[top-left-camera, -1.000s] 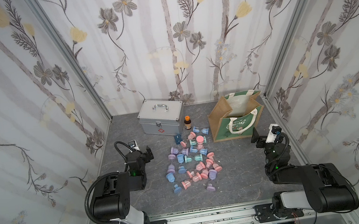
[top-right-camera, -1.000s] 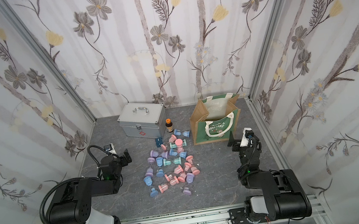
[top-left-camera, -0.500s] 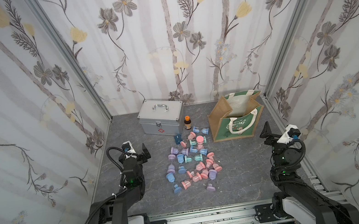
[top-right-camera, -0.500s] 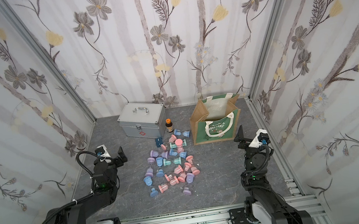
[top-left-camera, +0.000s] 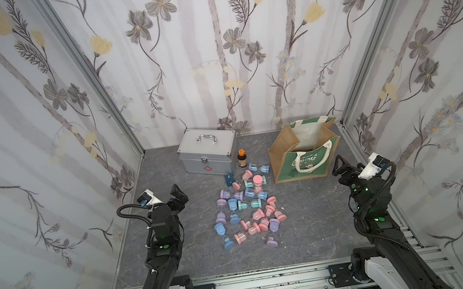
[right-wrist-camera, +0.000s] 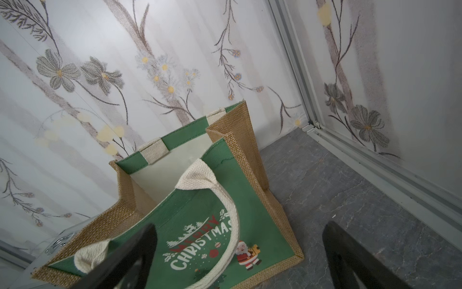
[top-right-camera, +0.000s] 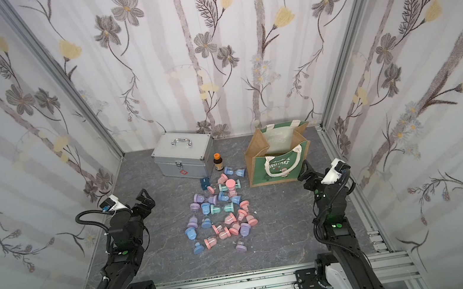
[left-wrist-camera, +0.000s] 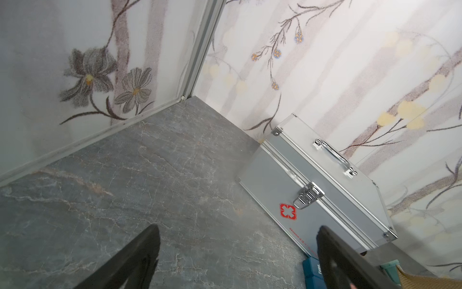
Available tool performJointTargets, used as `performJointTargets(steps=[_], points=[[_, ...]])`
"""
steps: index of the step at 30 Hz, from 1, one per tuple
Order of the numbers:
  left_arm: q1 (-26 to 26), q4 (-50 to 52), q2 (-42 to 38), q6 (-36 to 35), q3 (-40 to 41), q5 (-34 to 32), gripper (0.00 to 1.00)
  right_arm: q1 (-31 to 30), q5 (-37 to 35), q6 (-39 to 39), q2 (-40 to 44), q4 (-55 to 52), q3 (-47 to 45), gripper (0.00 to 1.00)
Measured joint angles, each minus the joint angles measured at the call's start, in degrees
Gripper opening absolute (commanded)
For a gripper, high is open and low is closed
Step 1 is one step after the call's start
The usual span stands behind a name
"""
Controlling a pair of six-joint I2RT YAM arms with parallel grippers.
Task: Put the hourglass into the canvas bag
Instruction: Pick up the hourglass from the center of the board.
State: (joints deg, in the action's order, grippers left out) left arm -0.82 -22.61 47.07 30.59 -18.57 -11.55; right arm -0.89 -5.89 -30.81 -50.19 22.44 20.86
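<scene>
1. Task items. The hourglasses (top-left-camera: 258,180) sit in a loose cluster at the middle of the grey stone-pattern tabletop (top-left-camera: 305,212), in pink, blue, purple and teal. Most lie on their sides; one pink unit near the far end stands upright. In both top views the cluster is between the two arms and clear of both. The canvas bag (top-left-camera: 305,168) stands upright at the far right, just beside the far end of the cluster, with its mouth open and its white lining showing. Its front panel hides the bottom of the bag, so I cannot tell what is inside.

2. Left gripper (left-wrist-camera: 237,227). The fingers are spread wide with only bare tabletop between them. It hangs above the left side of the table and points toward the silver case (left-wrist-camera: 325,190); a small blue box (left-wrist-camera: 312,270) lies at the case's near corner.

3. Right gripper (right-wrist-camera: 240,226). The fingers are spread wide and hold nothing. It hangs near the bag's right front corner, facing the green "CHRISTMAS" panel, apart from it.

4. Other items. A brown bottle (top-left-camera: 241,158) stands upright just beside the case, on the side toward the bag.
</scene>
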Motion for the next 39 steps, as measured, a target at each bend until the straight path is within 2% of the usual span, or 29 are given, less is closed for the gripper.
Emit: performJointTargets(steps=[5, 11, 21, 26, 31, 39], points=[[-0.11, 10.25, -1.66, 4.46, -6.4, 1.4, 1.0, -7.41, -1.73, -0.66, -1.29, -10.14, 5.84, 1.0], [-2.25, 21.73, -0.15, 7.26, -11.74, 4.9, 1.0, -21.07, -8.2, -1.57, -5.16, -21.16, 14.16, 1.0], [-14.1, 31.61, 4.92, 8.41, -17.0, 7.52, 1.0, -40.74, -16.79, -4.52, -24.11, -30.6, 31.69, 1.0], [-21.0, 32.98, 7.69, 8.35, -18.8, 7.58, 1.0, -44.46, -17.94, -5.14, -34.6, -33.57, 39.8, 1.0], [-27.06, 33.14, 10.69, 7.19, -19.39, 6.78, 1.0, -45.18, -16.26, -5.62, -45.92, -36.17, 48.35, 0.97], [-31.89, 29.75, 13.49, 6.91, -18.21, 5.2, 1.0, -44.54, -15.45, -6.23, -58.55, -39.63, 56.65, 0.93]])
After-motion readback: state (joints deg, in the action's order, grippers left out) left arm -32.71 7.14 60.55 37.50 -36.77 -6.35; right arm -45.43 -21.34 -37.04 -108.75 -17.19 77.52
